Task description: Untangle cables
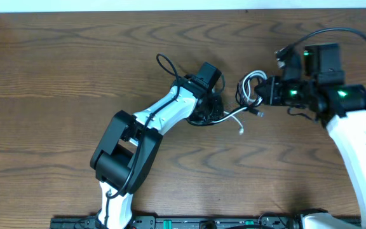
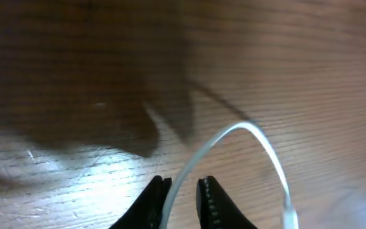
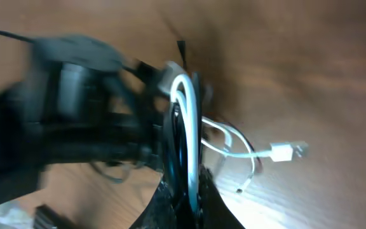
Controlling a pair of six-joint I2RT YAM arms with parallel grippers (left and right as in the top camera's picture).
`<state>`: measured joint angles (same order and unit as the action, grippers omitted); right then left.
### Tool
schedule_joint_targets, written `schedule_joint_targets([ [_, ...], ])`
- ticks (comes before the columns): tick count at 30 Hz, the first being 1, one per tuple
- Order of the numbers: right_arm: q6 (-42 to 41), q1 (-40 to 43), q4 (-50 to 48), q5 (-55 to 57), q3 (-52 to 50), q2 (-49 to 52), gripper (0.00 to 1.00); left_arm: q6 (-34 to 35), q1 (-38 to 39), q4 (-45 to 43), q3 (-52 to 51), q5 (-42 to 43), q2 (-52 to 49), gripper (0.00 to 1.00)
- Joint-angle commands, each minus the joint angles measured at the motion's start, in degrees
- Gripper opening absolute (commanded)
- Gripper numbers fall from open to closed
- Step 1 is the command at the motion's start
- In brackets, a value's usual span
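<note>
The cables hang tangled from my right gripper, above the table: a bundle of white and black loops (image 1: pixel 249 84) with a white strand (image 1: pixel 232 115) trailing left. My right gripper (image 1: pixel 264 93) is shut on that bundle. In the right wrist view the white cable (image 3: pixel 187 108) and a black one (image 3: pixel 175 137) run between its fingers (image 3: pixel 186 191), and a white plug (image 3: pixel 283 151) lies on the wood beyond. My left gripper (image 1: pixel 215 111) is low over the trailing strand. In the left wrist view the white cable (image 2: pixel 246 130) arcs and passes between the jaws (image 2: pixel 183 187), which stand narrowly open, the cable against the left finger.
The wooden table (image 1: pixel 56 76) stretches left and toward the front. The left arm's own thick black wire (image 1: pixel 165 63) loops up behind its wrist. A black rail (image 1: pixel 202 222) runs along the front edge. The two arms are close together at the tangle.
</note>
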<state>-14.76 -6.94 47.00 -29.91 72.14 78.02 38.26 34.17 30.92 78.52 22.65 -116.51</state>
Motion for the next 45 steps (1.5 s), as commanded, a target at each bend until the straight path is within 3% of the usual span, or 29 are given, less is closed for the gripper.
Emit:
schedule_joint_targets([
  [1,2.9,1.2,-1.5,-9.2,0.6,-1.8,0.01,0.0,-0.4,0.3,0.5,-0.9,-0.2,0.13],
  [5,3.1,2.7,-4.2,-10.8,0.6,-3.8,0.01,-0.3,-2.2,1.0,0.5,-0.9,-0.2,0.11],
  [11,6.1,5.8,-11.7,-16.0,0.6,-6.6,0.01,-14.9,-9.1,2.2,1.3,5.6,3.6,0.11],
  [16,11.5,6.1,-17.9,-25.1,0.6,-6.4,0.01,-19.0,-14.2,2.0,1.3,6.8,15.2,0.16],
  [17,12.7,6.1,-19.0,-26.7,0.6,-6.4,0.01,-19.3,-15.0,2.0,1.3,6.7,17.6,0.17],
  [20,16.3,6.1,-23.1,-30.7,0.6,-6.4,0.01,-19.5,-16.5,1.8,1.3,6.7,24.9,0.37],
  [23,18.9,6.1,-26.3,-32.2,0.5,-6.4,0.01,-19.8,-16.7,1.8,1.3,6.7,30.3,0.45],
  [29,26.0,6.1,-27.9,-32.1,0.5,-6.4,0.01,-20.2,-16.7,1.8,1.3,6.9,35.3,0.47],
  [36,23.3,6.1,-26.8,-32.1,0.5,-5.9,0.01,-19.9,-15.9,-1.1,1.3,12.9,32.9,0.48],
  [45,19.0,6.1,-24.3,-32.1,0.5,0.0,0.01,-17.2,-15.1,-11.3,1.3,12.9,30.7,0.61],
])
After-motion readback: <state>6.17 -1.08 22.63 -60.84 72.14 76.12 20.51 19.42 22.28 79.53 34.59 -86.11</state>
